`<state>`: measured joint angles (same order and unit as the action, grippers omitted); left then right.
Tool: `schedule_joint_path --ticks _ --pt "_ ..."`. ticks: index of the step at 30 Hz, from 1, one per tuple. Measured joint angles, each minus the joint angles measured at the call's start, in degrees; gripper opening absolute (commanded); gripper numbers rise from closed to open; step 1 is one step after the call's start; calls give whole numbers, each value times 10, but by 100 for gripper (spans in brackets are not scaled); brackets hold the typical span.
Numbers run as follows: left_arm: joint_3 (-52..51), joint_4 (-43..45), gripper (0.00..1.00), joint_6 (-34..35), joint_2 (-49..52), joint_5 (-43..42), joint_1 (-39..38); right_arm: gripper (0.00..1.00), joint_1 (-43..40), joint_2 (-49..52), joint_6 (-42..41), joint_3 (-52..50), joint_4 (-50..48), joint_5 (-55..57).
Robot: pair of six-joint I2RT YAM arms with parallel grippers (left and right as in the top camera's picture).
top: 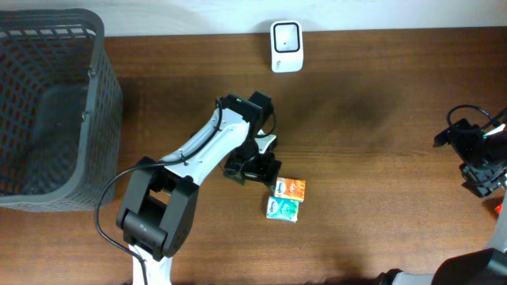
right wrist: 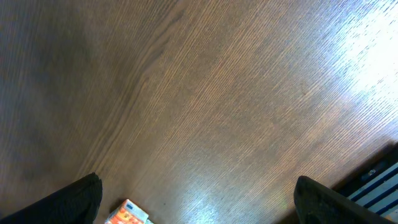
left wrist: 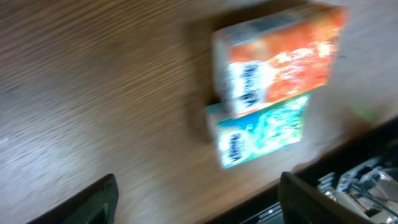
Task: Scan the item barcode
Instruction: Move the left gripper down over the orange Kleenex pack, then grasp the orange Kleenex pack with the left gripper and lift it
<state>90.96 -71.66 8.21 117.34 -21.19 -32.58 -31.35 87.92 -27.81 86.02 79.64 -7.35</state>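
packets beside left tool, scanner behind

Dark lettering on the orange pack and the teal pack is too blurred to read.

The surface is dark brown wood with thin lines running along it. Past its far edge runs a pale, plain strip; wall or floor, it is hard to tell. A dark grey basket full of little holes stands at the left end. In the right wrist view, light makes a bright white patch on the wood.
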Motion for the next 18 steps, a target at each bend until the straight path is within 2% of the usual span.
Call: schedule_joint_path --ticks 4,6,10,18 --pt "-9 65 78 -9 0 -26 -24 99 0 0 0 0 0 0" --pt "-27 107 73 -12 0 -41 -40 98 0 0 0 0 0 0" --pt "-56 145 70 -14 1 -51 -52 98 0 0 -1 0 0 0" --pt "-90 209 52 -13 2 -42 -52 98 0 0 0 0 0 0"
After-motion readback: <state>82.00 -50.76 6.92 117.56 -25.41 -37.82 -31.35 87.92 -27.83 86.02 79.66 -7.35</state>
